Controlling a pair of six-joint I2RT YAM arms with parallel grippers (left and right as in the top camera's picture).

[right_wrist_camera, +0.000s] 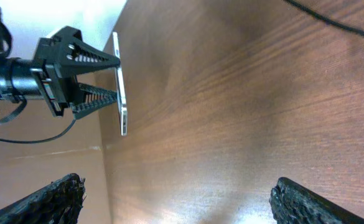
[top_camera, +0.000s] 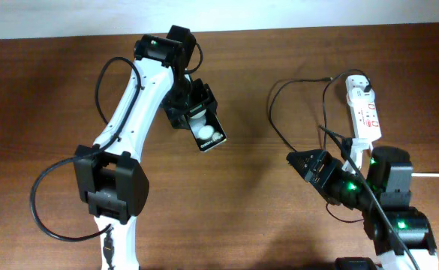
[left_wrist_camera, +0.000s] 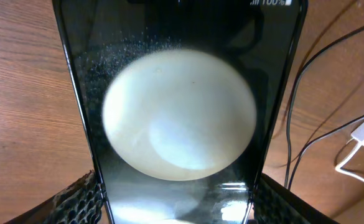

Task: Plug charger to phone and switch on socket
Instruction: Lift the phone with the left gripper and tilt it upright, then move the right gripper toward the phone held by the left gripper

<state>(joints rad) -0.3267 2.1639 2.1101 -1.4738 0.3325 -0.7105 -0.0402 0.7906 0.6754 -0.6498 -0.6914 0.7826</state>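
Note:
My left gripper [top_camera: 195,114] is shut on the phone [top_camera: 211,135], a black slab held above the table with its glossy face up. In the left wrist view the phone [left_wrist_camera: 178,112] fills the frame between the fingers [left_wrist_camera: 76,199], mirroring a round lamp. From the right wrist view the phone [right_wrist_camera: 121,87] shows edge-on in the left gripper [right_wrist_camera: 76,74]. The socket [top_camera: 364,111] lies at the far right with a black plug [top_camera: 358,86] in it. The charger cable [top_camera: 278,124] loops left of it. My right gripper [top_camera: 309,166] stands open and empty, its fingertips [right_wrist_camera: 51,199] wide apart.
A thick white cord [top_camera: 437,176] leaves the right edge behind the right arm. Thin black cable [left_wrist_camera: 312,81] and a white cord loop [left_wrist_camera: 356,168] lie right of the phone. Bare wooden table [top_camera: 264,217] lies between the arms.

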